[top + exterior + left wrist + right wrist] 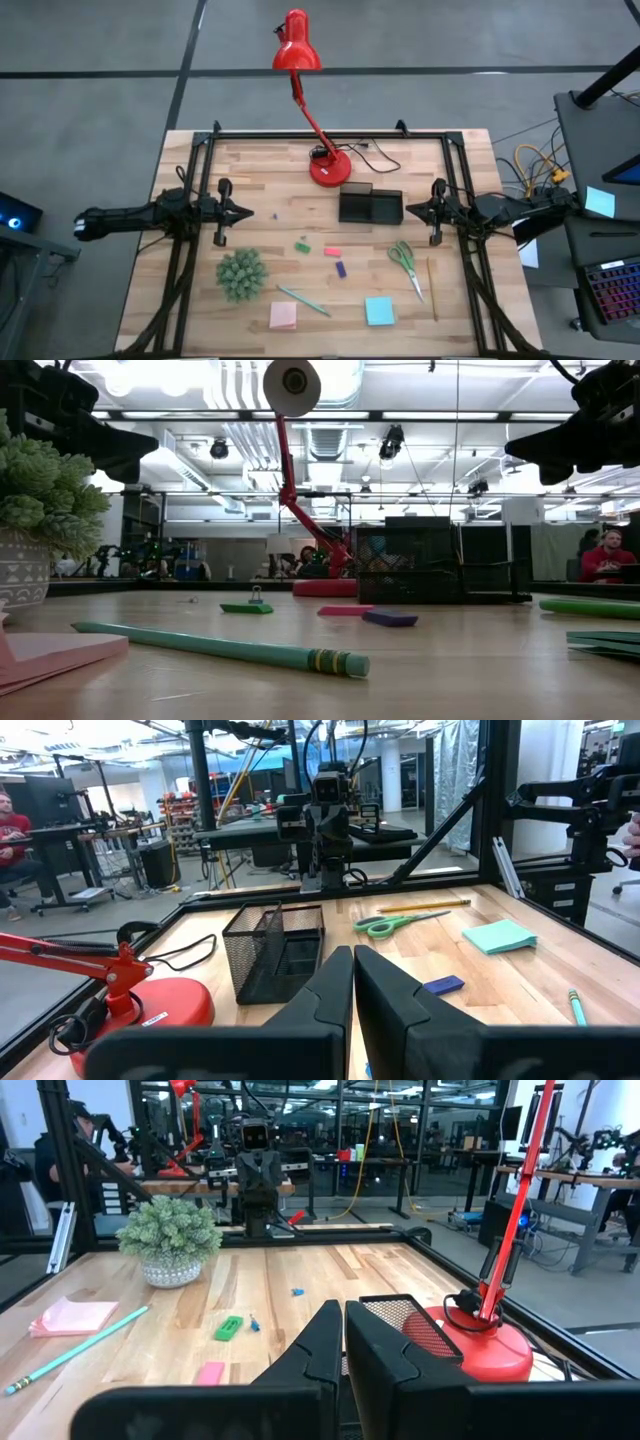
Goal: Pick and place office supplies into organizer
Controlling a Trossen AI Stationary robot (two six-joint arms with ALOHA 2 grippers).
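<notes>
The black mesh organizer (pixel 370 205) stands mid-table beside the red lamp base. The supplies lie flat on the wood nearer the near edge: green-handled scissors (pixel 403 262), pencil (pixel 432 288), teal pencil (pixel 303 300), pink pad (pixel 283 316), light-blue pad (pixel 379 311), and green (pixel 302 246), pink (pixel 333 251) and purple (pixel 341 269) pieces. My left gripper (pixel 245 211) hovers shut at the left, pointing toward the organizer (pixel 275 950). My right gripper (pixel 412 210) hovers shut just right of the organizer (pixel 400 1315), pointing left. Neither touches anything.
A red desk lamp (pixel 330 167) stands behind the organizer, its cable trailing right. A fuzzy green potted plant (pixel 241 273) sits left of the small pieces. Black frame rails run along the table's left, right and far edges. People sit in the room beyond.
</notes>
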